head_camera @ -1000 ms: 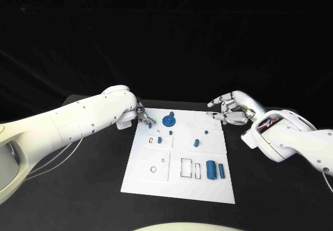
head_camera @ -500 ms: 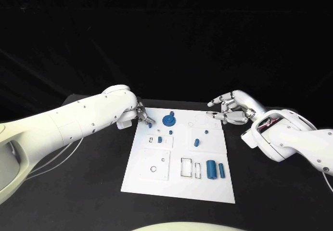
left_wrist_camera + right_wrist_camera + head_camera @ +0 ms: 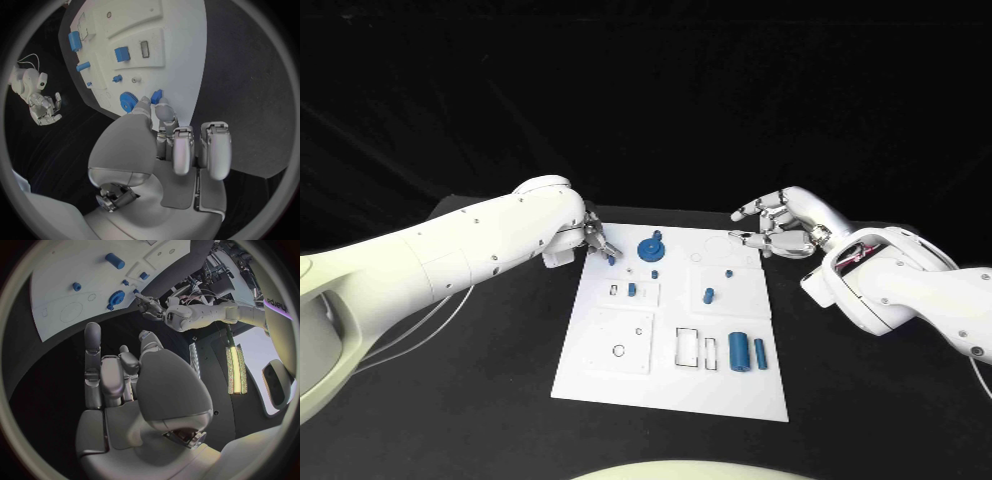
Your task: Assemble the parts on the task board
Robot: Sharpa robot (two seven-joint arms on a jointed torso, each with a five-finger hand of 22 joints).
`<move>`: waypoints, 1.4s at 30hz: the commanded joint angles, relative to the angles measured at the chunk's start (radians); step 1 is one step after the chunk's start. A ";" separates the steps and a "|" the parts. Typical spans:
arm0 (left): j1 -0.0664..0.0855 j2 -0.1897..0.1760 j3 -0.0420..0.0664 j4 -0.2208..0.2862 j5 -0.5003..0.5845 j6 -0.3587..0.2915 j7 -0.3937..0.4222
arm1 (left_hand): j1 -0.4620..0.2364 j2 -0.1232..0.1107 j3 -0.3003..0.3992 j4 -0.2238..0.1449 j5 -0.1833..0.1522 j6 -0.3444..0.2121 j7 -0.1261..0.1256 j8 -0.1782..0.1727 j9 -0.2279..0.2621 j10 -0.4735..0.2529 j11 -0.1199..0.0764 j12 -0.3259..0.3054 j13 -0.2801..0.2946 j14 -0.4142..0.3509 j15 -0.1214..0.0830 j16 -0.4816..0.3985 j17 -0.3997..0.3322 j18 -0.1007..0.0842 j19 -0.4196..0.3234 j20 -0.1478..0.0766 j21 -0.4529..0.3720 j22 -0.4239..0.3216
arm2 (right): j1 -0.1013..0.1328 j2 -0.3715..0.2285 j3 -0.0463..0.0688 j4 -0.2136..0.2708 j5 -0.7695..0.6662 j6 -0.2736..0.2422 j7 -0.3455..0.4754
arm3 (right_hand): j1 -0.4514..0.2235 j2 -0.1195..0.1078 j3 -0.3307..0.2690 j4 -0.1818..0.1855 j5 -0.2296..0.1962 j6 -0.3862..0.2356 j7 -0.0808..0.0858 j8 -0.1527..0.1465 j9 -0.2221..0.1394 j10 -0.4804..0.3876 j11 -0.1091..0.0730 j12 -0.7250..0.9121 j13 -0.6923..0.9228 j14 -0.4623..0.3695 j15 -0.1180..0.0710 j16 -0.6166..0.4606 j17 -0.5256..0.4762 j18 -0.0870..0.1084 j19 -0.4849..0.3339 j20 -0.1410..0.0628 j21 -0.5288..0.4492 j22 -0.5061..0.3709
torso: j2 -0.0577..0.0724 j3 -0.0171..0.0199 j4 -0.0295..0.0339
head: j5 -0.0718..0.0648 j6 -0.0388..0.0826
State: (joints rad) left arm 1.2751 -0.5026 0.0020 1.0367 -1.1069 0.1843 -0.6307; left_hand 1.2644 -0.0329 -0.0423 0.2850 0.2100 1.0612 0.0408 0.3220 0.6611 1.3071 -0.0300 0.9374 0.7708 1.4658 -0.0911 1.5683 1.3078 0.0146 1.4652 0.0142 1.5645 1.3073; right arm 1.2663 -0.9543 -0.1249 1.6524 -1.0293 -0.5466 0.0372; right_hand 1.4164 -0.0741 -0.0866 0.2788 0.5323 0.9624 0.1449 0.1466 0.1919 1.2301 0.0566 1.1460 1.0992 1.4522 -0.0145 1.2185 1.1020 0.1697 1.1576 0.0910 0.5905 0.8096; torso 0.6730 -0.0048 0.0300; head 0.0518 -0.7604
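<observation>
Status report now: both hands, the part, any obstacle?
Left hand reaches for small blue part at task board far left corner. Right hand open, off board's right edge. Blue gear beside the part, not touching.

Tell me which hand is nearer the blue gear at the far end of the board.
Left. The left hand is just beside the blue gear, fingertips at a small blue part. The right hand hovers off the task board at its far right corner.

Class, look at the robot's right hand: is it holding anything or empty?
Empty. The right hand hovers beside the white board, fingers loosely curled with nothing between them.
</observation>
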 commanded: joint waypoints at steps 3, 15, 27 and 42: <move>-0.001 0.005 -0.001 -0.003 0.008 0.025 0.010 | 0.008 0.000 0.001 -0.005 -0.005 0.009 0.002 -0.006 -0.001 -0.001 0.001 0.004 0.001 0.105 0.007 0.002 0.263 -0.012 0.100 0.004 0.001 0.254 | -0.001 0.000 0.000 0.002 -0.007 0.006 0.007 | -0.002 -0.001 0.003 0.003 -0.004 -0.001 -0.004 0.006 0.002 0.002 -0.001 0.003 0.001 0.002 -0.003 -0.002 0.001 0.010 0.008 0.000 -0.002 0.001 | 0.000 -0.0003 -0.0004 | 0.000 0.001; -0.001 0.007 -0.001 -0.007 0.013 0.034 0.012 | 0.067 0.031 0.020 -0.016 -0.003 0.009 -0.001 -0.013 -0.008 -0.002 -0.001 0.003 -0.004 0.105 0.005 0.002 0.263 -0.012 0.100 0.003 0.001 0.255 | -0.001 0.000 0.000 0.003 -0.007 0.007 0.011 | -0.001 0.000 0.004 0.002 -0.003 0.000 -0.004 0.007 0.002 0.003 -0.001 0.004 0.002 0.002 -0.003 -0.002 0.001 0.010 0.010 0.000 -0.001 0.002 | 0.000 0.0000 0.0000 | 0.000 -0.005; -0.002 0.002 -0.002 -0.010 0.063 0.016 0.016 | 0.225 0.057 0.261 -0.076 0.009 -0.011 0.008 -0.032 -0.019 -0.013 0.001 -0.024 -0.032 0.105 0.008 0.002 0.263 -0.011 0.097 0.002 -0.002 0.250 | -0.001 0.000 0.000 0.003 -0.010 0.012 0.012 | -0.001 0.000 0.004 0.002 -0.003 0.000 -0.004 0.007 0.002 0.004 -0.001 0.005 0.003 0.002 -0.003 -0.002 0.001 0.010 0.010 0.000 -0.001 0.002 | -0.001 -0.0006 -0.0002 | 0.001 -0.008; -0.002 -0.091 -0.003 0.131 0.211 -0.099 0.023 | 0.078 -0.083 0.639 -0.127 0.007 -0.017 0.007 0.018 0.031 0.003 0.003 -0.010 -0.035 0.105 0.008 0.002 0.263 -0.007 0.089 0.004 -0.011 0.238 | 0.000 -0.002 0.000 -0.002 0.014 0.038 0.026 | -0.003 0.003 0.005 0.004 -0.004 0.002 -0.005 0.008 0.002 0.003 -0.001 0.004 0.001 0.002 -0.003 -0.005 -0.001 0.010 0.010 0.000 -0.003 0.001 | -0.006 0.0012 0.0046 | 0.012 -0.003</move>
State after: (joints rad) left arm 1.2732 -0.5898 -0.0010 1.1513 -0.9555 0.1457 -0.6225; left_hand 1.3498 -0.1172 0.4373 0.3142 0.2150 1.0457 0.0485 0.3360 0.6906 1.3010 -0.0270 0.9240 0.7345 1.4658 -0.0835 1.5683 1.3074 0.0147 1.4652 0.0143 1.5594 1.3073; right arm 1.2663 -0.9549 -0.1246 1.6509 -1.0203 -0.5337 0.0477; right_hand 1.4164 -0.0740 -0.0838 0.2817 0.5323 0.9624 0.1449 0.1505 0.1929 1.2302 0.0566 1.1460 1.1003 1.4522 -0.0145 1.2185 1.1025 0.1697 1.1576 0.0911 0.5905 0.8108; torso 0.6698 -0.0041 0.0321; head 0.0630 -0.7662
